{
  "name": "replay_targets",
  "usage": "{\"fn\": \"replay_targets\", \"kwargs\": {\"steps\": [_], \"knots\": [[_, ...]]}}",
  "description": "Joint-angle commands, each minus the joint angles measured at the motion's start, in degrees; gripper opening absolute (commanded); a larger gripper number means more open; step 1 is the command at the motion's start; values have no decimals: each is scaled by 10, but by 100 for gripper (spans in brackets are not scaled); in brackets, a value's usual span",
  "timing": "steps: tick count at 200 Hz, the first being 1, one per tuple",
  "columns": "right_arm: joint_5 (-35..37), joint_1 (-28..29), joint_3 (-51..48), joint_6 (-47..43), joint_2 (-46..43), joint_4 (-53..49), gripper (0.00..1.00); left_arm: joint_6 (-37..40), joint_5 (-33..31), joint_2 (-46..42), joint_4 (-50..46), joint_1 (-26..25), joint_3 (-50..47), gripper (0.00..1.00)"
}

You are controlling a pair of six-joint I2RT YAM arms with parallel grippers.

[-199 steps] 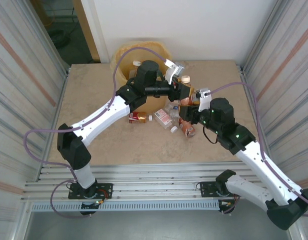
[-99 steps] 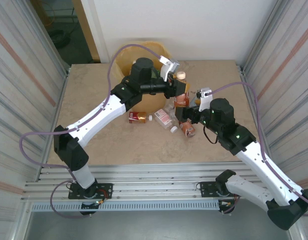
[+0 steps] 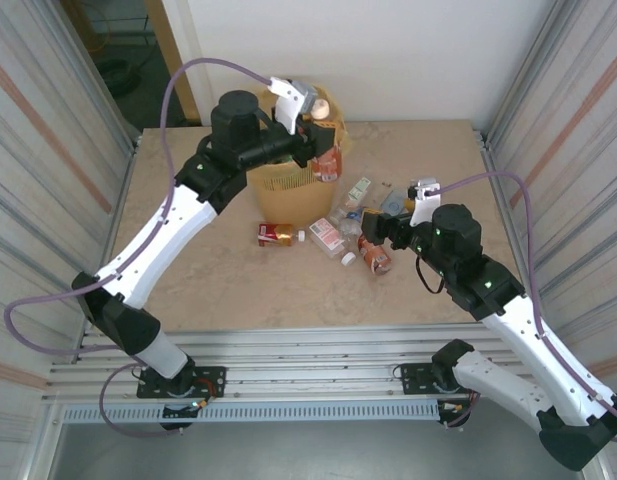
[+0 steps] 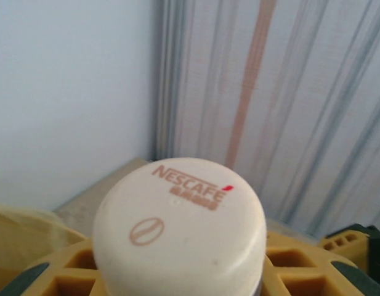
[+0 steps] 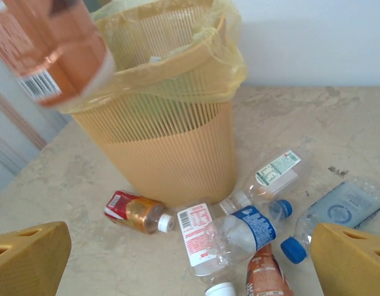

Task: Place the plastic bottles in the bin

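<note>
From above, the left end effector [image 3: 321,130] is raised and clenched on a brown-labelled bottle [image 3: 328,162] with a cream cap, held at the right rim of the bin [image 3: 286,195]. The other plastic bottles [image 3: 328,237] lie scattered on the worktop [image 3: 188,270] just in front and to the right of the bin. The right end effector [image 3: 376,228] hovers high over them.

The left wrist camera shows the cream cap [image 4: 180,222] upright between the yellow fingers [image 4: 66,280].

From the right wrist, the fingers [image 5: 29,259] stand wide apart, released, grasping nothing. The yellow liner [image 5: 177,55] drapes over the bin's rim; what lies inside the bin cannot be made out. A red-labelled bottle [image 5: 133,211] lies at the bin's foot, and a blue-labelled clear bottle [image 5: 245,231] lies just beside it.
</note>
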Motion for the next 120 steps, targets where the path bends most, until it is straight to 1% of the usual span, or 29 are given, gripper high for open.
{"fn": "replay_targets", "kwargs": {"steps": [1, 33, 57, 87, 120], "knots": [[25, 4, -10, 18, -11, -7, 98, 53, -60, -6, -25, 24, 52, 8], [42, 4, -13, 26, -17, -17, 98, 58, -93, 19, -64, 61, 98, 8], [49, 4, -18, 32, -25, -18, 98, 43, -115, 41, -76, 94, 117, 8], [55, 3, -20, 38, -33, -25, 98, 15, -115, 88, -116, 136, 164, 9], [63, 3, -26, 46, -37, -29, 98, -3, -106, 144, -158, 164, 209, 14]]}}
